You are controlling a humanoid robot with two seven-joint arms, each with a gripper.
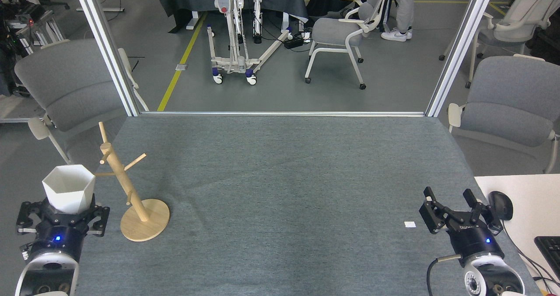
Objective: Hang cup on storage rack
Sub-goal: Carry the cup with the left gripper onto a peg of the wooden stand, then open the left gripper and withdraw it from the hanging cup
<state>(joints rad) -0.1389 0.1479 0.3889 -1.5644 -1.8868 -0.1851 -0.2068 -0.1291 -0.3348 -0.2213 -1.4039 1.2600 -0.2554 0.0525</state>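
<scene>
Well, left arm came up from the bottom-left corner, wrist pointing up and away, w/ the left gripper (65, 215) at its top end, just left of the rack (127, 191). Its fingers were clamped round the lower part of the cup (68, 194), so the cup sat directly above the gripper, held clear of the table (280, 177). Cup stood upright, mouth up, its axis vertical, hexagon rim tipped slightly toward the camera, narrower end down in the fingers. Its right edge was very near the tip of the rack's left peg; couldn't tell if they touched. Rack stood upright on its round base on the table. Right arm was well apart from the rack, at the bottom right, right gripper (459, 210) pointing up, fingers spread apart and holding nothing.
</scene>
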